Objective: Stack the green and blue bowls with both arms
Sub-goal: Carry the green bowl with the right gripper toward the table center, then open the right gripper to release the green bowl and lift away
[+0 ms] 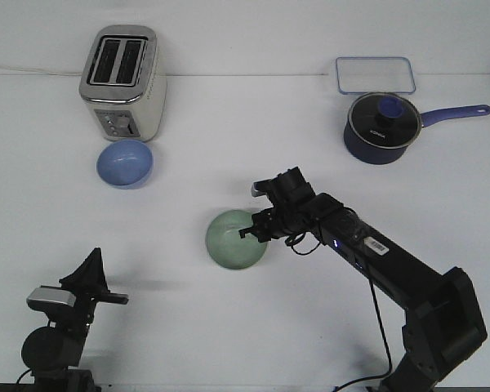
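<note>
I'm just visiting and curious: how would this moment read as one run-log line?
step: bowls unstacked | right gripper: at green bowl rim, grip unclear | left gripper: idle, near table edge | blue bowl: by toaster

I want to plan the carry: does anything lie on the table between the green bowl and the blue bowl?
Nothing visible does. Bare table separates the green bowl from the blue bowl; the toaster stands just behind the blue one.

Green bowl (235, 239) pale mint. Blue bowl (125, 162) periwinkle. Toaster (122, 84) cream, silver top. Saucepan (381, 127) dark navy, blue handle and knob. Worktop (229, 327) white. Arms (392, 269) black, white label.
</note>
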`<state>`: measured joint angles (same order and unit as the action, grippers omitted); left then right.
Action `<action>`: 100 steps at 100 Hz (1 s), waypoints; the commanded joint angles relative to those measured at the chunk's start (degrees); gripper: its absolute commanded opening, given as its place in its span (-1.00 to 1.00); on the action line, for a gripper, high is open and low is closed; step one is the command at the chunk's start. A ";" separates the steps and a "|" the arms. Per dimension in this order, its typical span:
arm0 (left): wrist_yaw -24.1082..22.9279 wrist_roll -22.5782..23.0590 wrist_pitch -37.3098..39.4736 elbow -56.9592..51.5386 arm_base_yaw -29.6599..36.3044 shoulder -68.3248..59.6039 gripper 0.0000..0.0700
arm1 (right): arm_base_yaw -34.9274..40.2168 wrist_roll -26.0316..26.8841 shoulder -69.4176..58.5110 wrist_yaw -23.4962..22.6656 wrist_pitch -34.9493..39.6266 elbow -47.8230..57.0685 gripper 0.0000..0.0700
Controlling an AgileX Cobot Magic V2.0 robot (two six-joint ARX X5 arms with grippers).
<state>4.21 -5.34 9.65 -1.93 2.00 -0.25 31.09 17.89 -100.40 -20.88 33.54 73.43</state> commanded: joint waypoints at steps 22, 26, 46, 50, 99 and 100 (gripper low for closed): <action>-0.20 0.07 0.70 1.14 -0.11 0.07 -0.97 | 0.46 0.31 -3.76 -0.04 -0.52 0.63 -1.00; -0.17 0.07 0.72 1.14 -0.11 0.07 -0.97 | 0.44 0.26 -3.93 -0.02 -0.52 0.61 -1.00; -0.17 0.07 0.70 1.14 -0.11 0.07 -0.97 | 0.44 -0.15 -3.96 0.39 -0.50 0.46 -1.00; -0.17 0.07 0.72 1.14 -0.11 0.07 -0.97 | 0.44 -0.15 -3.96 0.42 -0.50 0.46 -1.00; -0.17 0.07 0.72 1.14 -0.11 0.07 -0.97 | 0.44 -0.79 -4.02 1.79 -0.17 0.46 -0.87; -0.17 0.07 0.70 1.14 -0.11 0.07 -0.97 | 0.44 -0.79 -4.02 1.79 -0.15 0.46 -0.84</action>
<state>4.21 -5.34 9.67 -1.93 2.00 -0.25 31.07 17.78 -102.91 -19.16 33.61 73.43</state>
